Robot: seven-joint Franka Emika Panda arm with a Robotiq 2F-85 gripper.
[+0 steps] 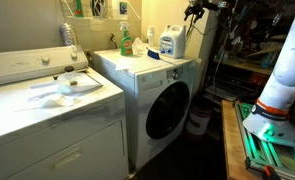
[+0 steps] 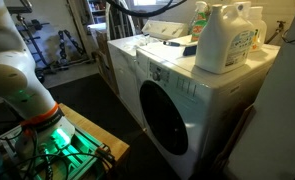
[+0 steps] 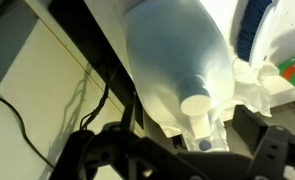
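Observation:
My gripper is open, its two dark fingers spread wide apart at the bottom of the wrist view. Between and beyond them is a large white detergent jug with a white cap; I cannot tell whether the fingers touch it. In an exterior view the gripper hangs high above the right back corner of the front-loading washer, up and to the right of the jug with the blue label. The jug stands on the washer top in both exterior views.
A green bottle stands on the washer's back left. A dryer beside it carries white cloths. A white bucket sits on the floor by the washer. The robot's base stands on a green-lit frame.

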